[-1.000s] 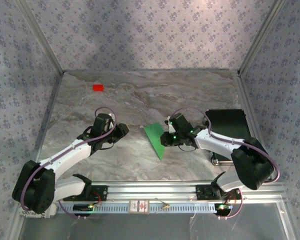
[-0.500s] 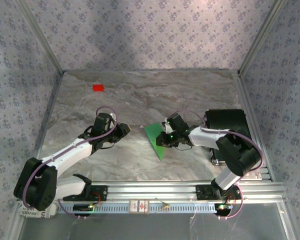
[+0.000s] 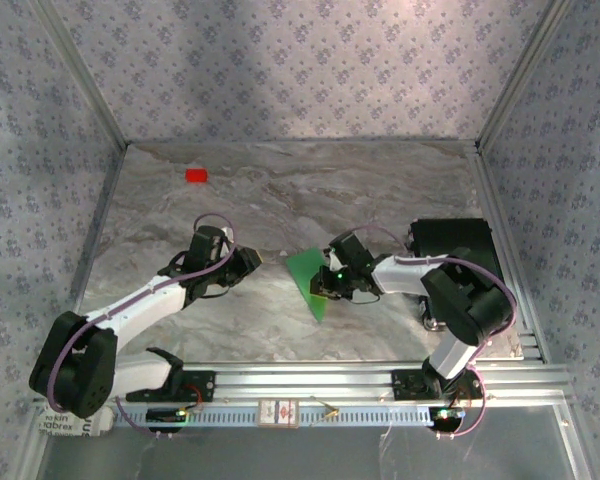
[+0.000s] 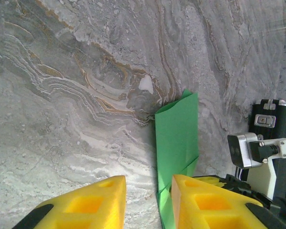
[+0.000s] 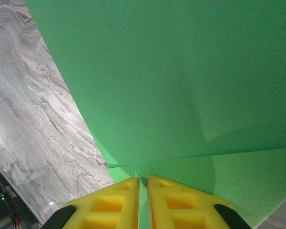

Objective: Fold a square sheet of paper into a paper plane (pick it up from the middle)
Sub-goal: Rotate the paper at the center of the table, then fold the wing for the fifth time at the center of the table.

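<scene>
paper sheet (image 3: pixel 306 275), bright green and already folded to a narrow pointed shape, lay near the middle of the bench (image 3: pixel 280 200), a little toward its right edge, with its point aimed at the near edge. the right gripper (image 3: pixel 325 287) sat at the sheet's right side. seen from the right wrist, its yellow fingers (image 5: pixel 114 200) were pressed almost together, with a thin sliver of green from the sheet beneath showing in the slit between them, the shut jaws pressing on the paper (image 5: pixel 181 71). a crease ran across the sheet just ahead of the fingertips, and the marble top showed along the left.

the left gripper (image 3: pixel 250 258) was just left of the sheet and apart from it. from the left wrist, its yellow fingers (image 4: pixel 86 205) stood apart with bare marble and a strip of the green sheet showing in the gap, jaws open and holding nothing. the paper (image 4: pixel 177 133) lay ahead and to the right, its near end passing behind the right-hand finger.

a small red block (image 3: pixel 196 175) sat near the far left corner, well apart from both arms. a black tray (image 3: pixel 455 240) lay by the right edge.
</scene>
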